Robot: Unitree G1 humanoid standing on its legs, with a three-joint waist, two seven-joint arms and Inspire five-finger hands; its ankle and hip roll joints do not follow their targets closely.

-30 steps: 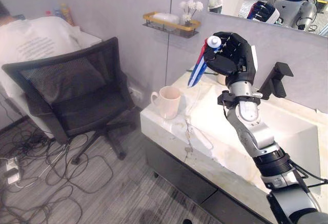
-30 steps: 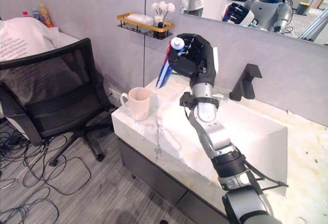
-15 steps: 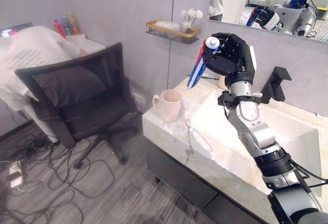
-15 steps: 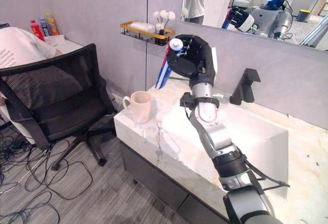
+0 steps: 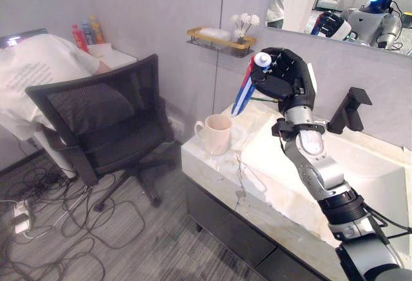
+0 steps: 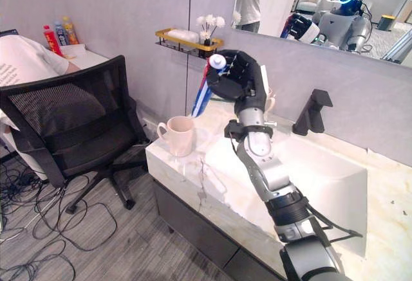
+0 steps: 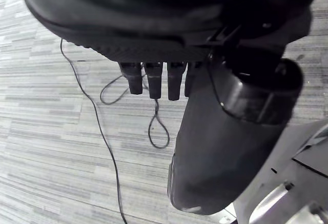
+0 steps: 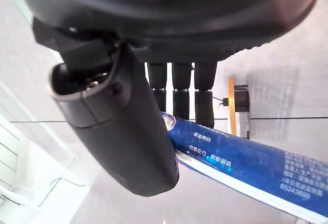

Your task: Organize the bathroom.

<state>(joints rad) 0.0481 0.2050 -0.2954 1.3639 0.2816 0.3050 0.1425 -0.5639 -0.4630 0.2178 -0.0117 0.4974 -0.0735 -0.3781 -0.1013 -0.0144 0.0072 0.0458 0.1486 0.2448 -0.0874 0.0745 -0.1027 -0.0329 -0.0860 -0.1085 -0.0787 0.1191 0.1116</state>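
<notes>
My right hand (image 5: 286,75) is raised above the marble counter (image 5: 257,188), shut on a blue, red and white toothpaste tube (image 5: 243,89) with a white cap. The tube hangs slanted, its flat end pointing down towards a cream mug (image 5: 215,133) at the counter's left corner, a little above and to the right of the mug. In the right wrist view the thumb and fingers pinch the tube (image 8: 246,162). My left hand (image 7: 225,142) hangs over the wood-look floor with its fingers relaxed and nothing in it.
A white sink basin (image 5: 367,165) with a black faucet (image 5: 347,104) lies right of the hand. A gold wall shelf (image 5: 219,40) holds flowers. A black office chair (image 5: 96,114), a person in white (image 5: 32,62), bottles (image 5: 87,31) and floor cables (image 5: 96,223) are to the left.
The camera has shifted a little. My right hand has carried the tube slightly left, closer to the spot above the mug. Its hold on the tube is the same.
</notes>
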